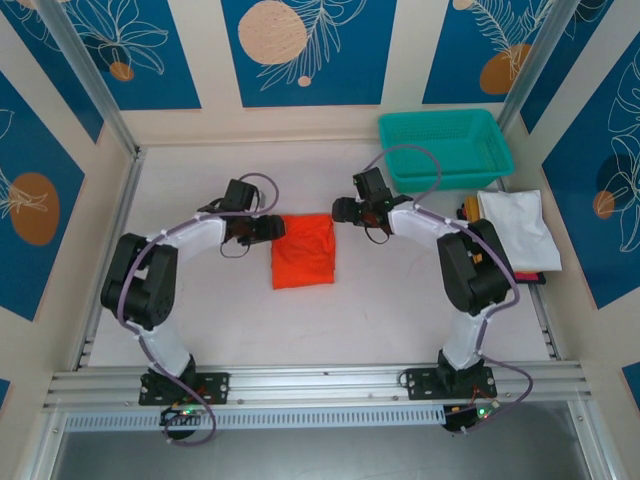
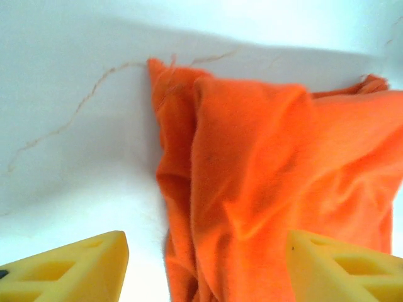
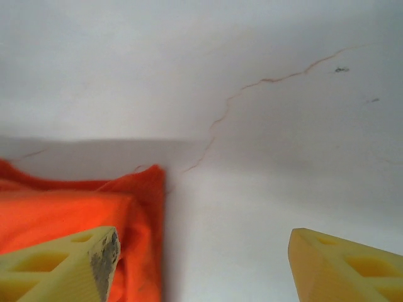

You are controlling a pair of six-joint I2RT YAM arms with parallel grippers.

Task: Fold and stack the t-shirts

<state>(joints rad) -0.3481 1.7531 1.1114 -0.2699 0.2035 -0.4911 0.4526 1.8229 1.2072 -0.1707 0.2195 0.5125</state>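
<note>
A bright orange-red t-shirt [image 1: 303,250] lies folded into a rough rectangle in the middle of the white table. My left gripper [image 1: 272,228] sits at its upper left corner, open, with the cloth [image 2: 264,182] spread between and beyond the yellow fingers [image 2: 69,267] but not pinched. My right gripper [image 1: 345,210] hovers at the shirt's upper right corner, open; the shirt's edge [image 3: 135,207] lies by its left finger [image 3: 63,267] and bare table fills the gap. A stack of folded t-shirts [image 1: 515,230], white on top, rests at the right edge.
A teal mesh basket [image 1: 445,150] stands at the back right, just behind the folded stack. Blue patterned walls and metal posts enclose the table [image 1: 200,320]. Cables loop over both arms.
</note>
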